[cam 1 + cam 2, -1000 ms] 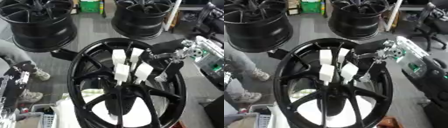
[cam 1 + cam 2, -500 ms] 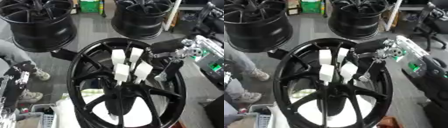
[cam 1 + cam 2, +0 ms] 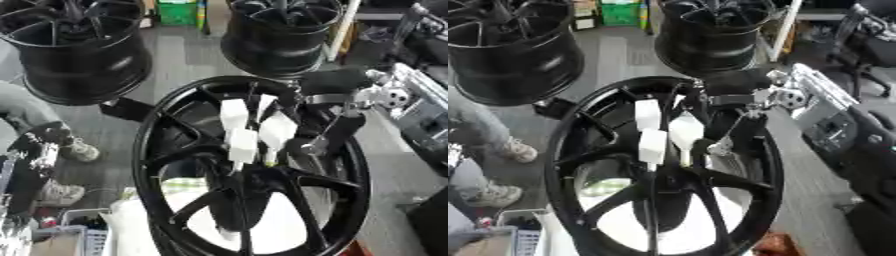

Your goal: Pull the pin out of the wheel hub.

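Note:
A large black spoked wheel hub [image 3: 175, 150] fills the middle of both views. Several white pins [image 3: 242, 145] stand close together above its centre. My right hand [image 3: 337, 127] reaches in from the right over the hub's rim, fingers bent and reaching left. Its fingers have hold of the right front white pin [image 3: 278, 131]. Its black forearm [image 3: 337, 80] crosses the rim's top right. A dark shape at the lower left edge looks like my left hand [image 3: 35, 155], well away from the hub.
Two more black wheels stand behind, at the far left [image 3: 74, 50] and far centre [image 3: 280, 35]. A person's leg and pale shoes [image 3: 74, 150] are at the left. Grey equipment [image 3: 824, 115] lies on the right, white wrapping [image 3: 140, 225] beneath the hub.
My right hand has moved left and inward over the rim, closer to the white pins. The right front pin has shifted up and left; the other pins and the hub have stayed put.

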